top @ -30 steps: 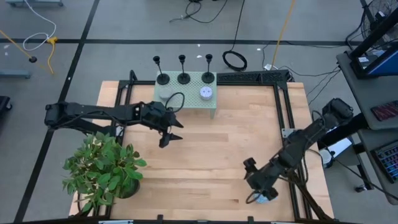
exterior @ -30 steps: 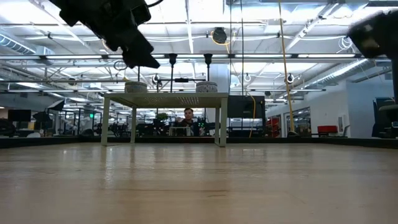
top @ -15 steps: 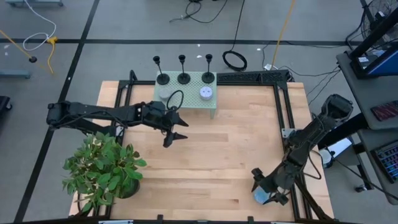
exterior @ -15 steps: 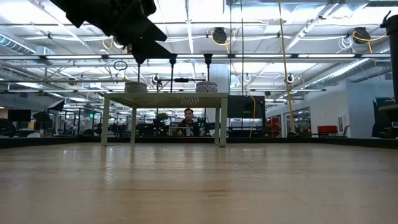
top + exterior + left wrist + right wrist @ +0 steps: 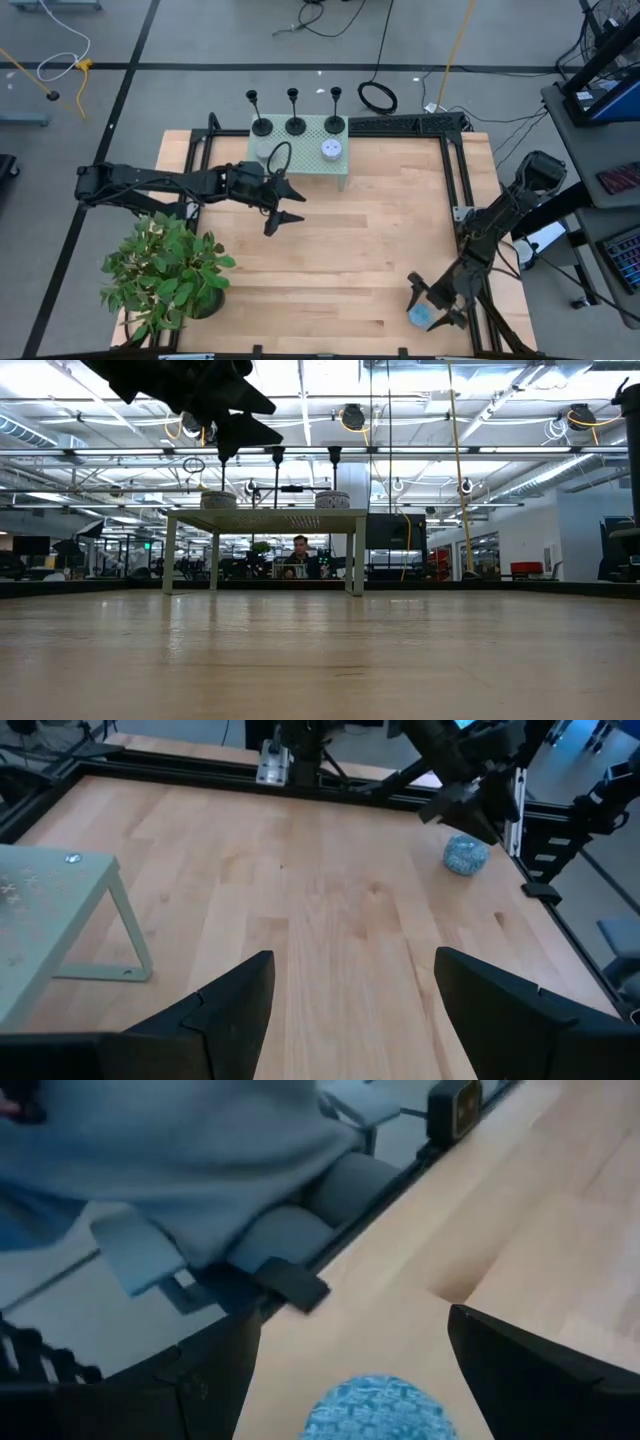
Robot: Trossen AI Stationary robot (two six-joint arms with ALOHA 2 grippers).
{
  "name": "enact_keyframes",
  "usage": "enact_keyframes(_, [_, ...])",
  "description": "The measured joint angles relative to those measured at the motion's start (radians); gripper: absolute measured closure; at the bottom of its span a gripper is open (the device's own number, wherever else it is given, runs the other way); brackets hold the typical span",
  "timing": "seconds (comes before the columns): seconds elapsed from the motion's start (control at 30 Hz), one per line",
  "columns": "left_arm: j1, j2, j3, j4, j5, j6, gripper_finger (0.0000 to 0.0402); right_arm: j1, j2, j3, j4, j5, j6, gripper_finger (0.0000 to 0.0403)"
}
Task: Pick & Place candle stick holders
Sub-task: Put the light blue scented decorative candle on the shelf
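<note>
High view: three candle stick holders [image 5: 293, 113] are seen standing in a row along the far edge of a small green stand [image 5: 338, 166], none grasped, so picking is judged not yet begun. The left gripper [image 5: 283, 207] hangs spread and empty just beside the stand's near side; the right gripper [image 5: 428, 303] is spread over a blue ball [image 5: 420, 316] at the near right edge of the wooden table [image 5: 340, 260]. A potted plant [image 5: 165, 270] sits near left. Low view: the stand is shown at the table's far side, a workshop and a seated person [image 5: 300, 556] beyond. Left wrist view: bare wood between open fingers [image 5: 230, 1005]. Right wrist view: the ball lies between open fingers [image 5: 215, 1370].
</note>
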Motion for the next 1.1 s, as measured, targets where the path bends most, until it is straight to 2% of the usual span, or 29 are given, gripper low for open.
enact_keyframes(0.33, [0.0, 0.0, 0.0, 0.046, -0.001, -0.04, 0.0119, 0.018, 0.093, -0.001, -0.034, 0.004, -0.049, 0.0085])
enact_keyframes(0.77, [0.0, 0.0, 0.0, 0.116, -0.001, -0.018, 0.0119, 0.018, 0.265, -0.001, 0.04, 0.038, -0.055, 0.0085])
enact_keyframes(0.87, [0.0, 0.0, 0.0, 0.126, -0.001, -0.018, 0.0119, 0.019, 0.279, 0.0, 0.044, 0.104, -0.048, 0.0085])
enact_keyframes(1.1, [0.0, 0.0, 0.0, 0.123, -0.001, -0.021, 0.0119, 0.002, 0.28, 0.0, 0.057, 0.349, -0.037, 0.0085])
